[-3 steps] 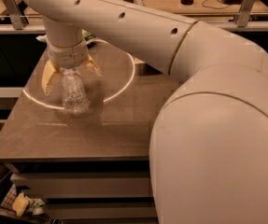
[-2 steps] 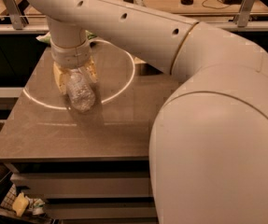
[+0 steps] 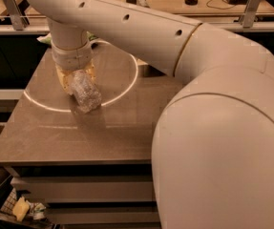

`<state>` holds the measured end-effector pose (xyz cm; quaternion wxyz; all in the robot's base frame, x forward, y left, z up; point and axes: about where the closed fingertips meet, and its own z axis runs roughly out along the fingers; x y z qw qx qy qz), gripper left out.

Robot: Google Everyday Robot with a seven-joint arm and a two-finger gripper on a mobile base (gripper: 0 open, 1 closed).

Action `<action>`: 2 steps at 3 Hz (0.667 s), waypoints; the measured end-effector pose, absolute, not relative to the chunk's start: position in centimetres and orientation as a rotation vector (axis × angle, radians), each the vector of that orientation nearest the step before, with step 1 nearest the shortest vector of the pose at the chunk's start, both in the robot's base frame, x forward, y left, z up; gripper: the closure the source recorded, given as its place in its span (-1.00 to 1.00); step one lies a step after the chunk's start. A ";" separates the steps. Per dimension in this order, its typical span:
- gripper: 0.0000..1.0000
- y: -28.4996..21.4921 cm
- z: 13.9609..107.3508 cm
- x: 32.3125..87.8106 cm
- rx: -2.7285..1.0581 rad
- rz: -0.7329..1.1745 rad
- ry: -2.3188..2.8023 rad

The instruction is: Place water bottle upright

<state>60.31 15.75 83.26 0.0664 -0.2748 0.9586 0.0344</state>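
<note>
The water bottle (image 3: 85, 92) is clear crinkly plastic, held tilted with its base toward the camera, low over the brown table (image 3: 79, 132) at the left. My gripper (image 3: 75, 78) hangs from the white wrist above and is shut on the bottle's upper part, with a yellowish finger (image 3: 65, 79) on each side. The bottle's cap and label are hidden behind the fingers. Whether the bottle's base touches the table is unclear.
A white ring of light (image 3: 127, 82) lies on the tabletop around the gripper. My large white arm (image 3: 213, 128) fills the right half of the view. A counter (image 3: 174, 4) with a dark cup and cables runs along the back. Clutter sits on the floor at lower left (image 3: 22, 209).
The gripper has turned with the bottle, and the bottle's base has swung a little to the right and toward the camera. The grip has closed.
</note>
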 end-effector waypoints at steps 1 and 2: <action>1.00 15.9 83.1 60.4 -0.830 0.106 2.889; 1.00 15.9 83.1 60.4 -0.830 0.107 2.889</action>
